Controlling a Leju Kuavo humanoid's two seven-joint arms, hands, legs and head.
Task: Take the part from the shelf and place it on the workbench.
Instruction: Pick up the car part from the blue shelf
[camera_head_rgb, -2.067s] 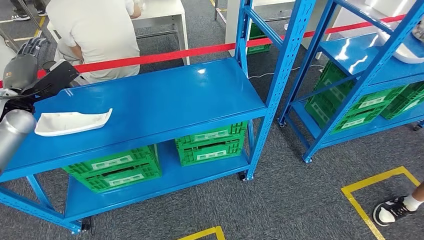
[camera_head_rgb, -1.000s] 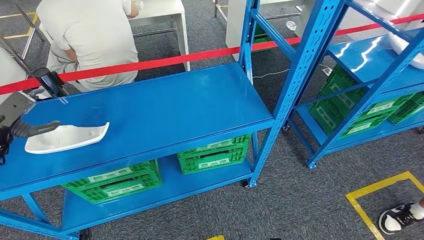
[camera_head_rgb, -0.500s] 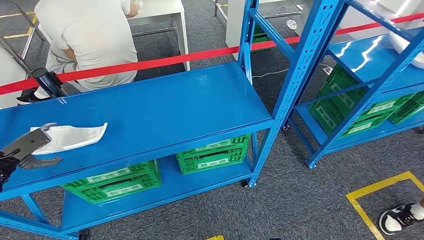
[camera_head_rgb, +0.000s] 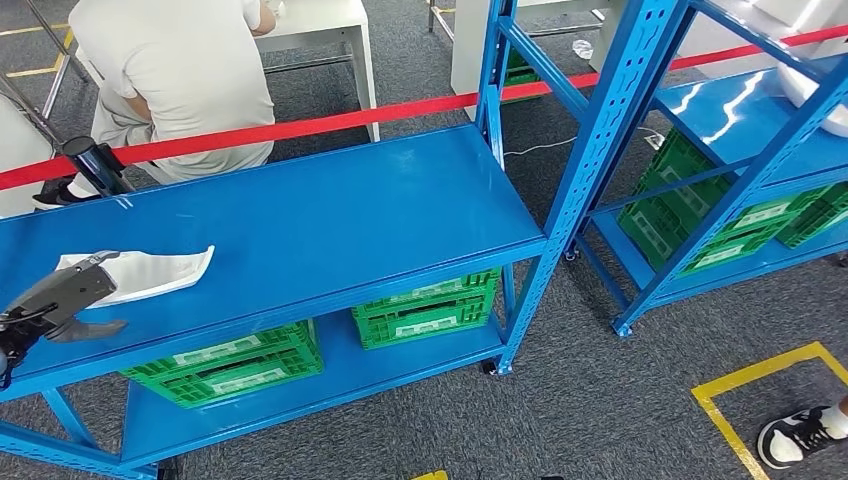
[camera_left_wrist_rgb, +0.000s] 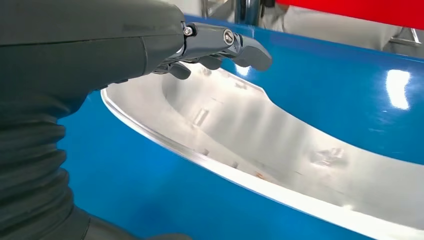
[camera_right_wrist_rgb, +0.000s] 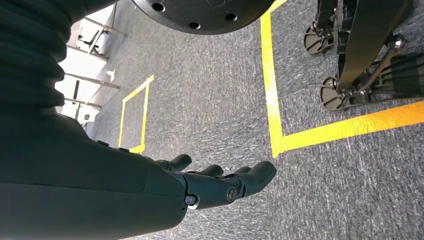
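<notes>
Plastic is what the white moulded part (camera_head_rgb: 140, 274) looks like: thin-walled, glossy, probably light, stiff and slippery. It lies flat at the left end of the blue shelf top (camera_head_rgb: 330, 215), near the front edge. The left hand (camera_head_rgb: 62, 298) hovers over its left end with fingers (camera_left_wrist_rgb: 225, 46) apart, gripping nothing. Best purchase seems the raised rim, thumb underneath. The right hand (camera_right_wrist_rgb: 220, 182) hangs with fingers spread over the grey carpet (camera_right_wrist_rgb: 210, 95).

Blue shelf (camera_head_rgb: 330, 215): white part (camera_head_rgb: 150, 272) flat near left end, underside prob. touching.
</notes>
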